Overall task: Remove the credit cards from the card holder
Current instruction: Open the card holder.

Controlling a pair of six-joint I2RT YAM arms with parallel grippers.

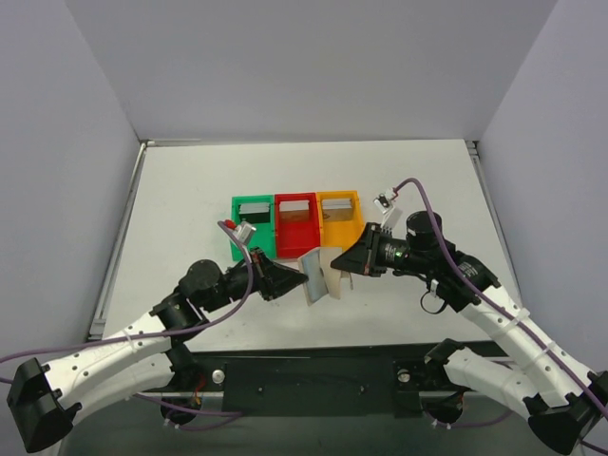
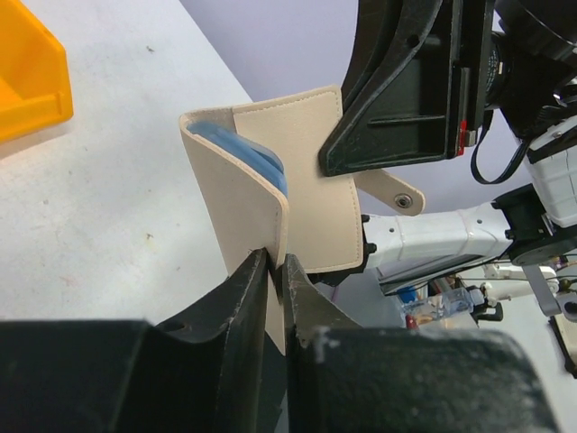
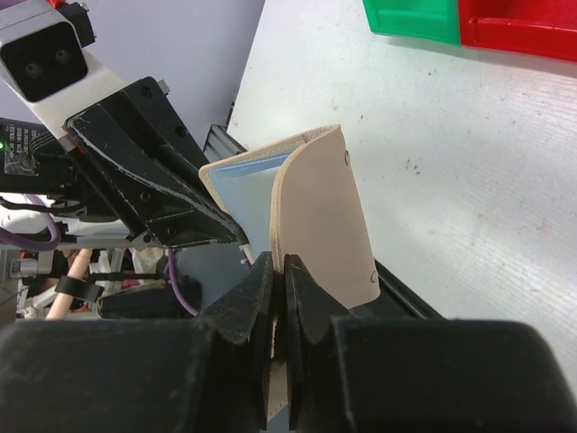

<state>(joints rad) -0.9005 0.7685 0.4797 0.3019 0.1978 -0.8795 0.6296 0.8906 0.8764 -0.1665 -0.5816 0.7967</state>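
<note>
The tan card holder (image 1: 319, 274) is held upright off the table between both arms, folded partly open like a V. My left gripper (image 1: 302, 276) is shut on the edge of one flap (image 2: 234, 198), its fingertips (image 2: 257, 271) pinching the leather. My right gripper (image 1: 345, 267) is shut on the other flap (image 3: 320, 216), which carries the snap tab. Light blue inner panels (image 2: 248, 149) show inside the fold, and again in the right wrist view (image 3: 242, 194). I cannot make out any credit cards; they are hidden inside the holder.
Three small plastic bins stand in a row just behind the holder: green (image 1: 253, 225), red (image 1: 295, 221) and orange (image 1: 339, 218). The white table (image 1: 190, 190) ends at a metal rail on the left and grey walls surround it.
</note>
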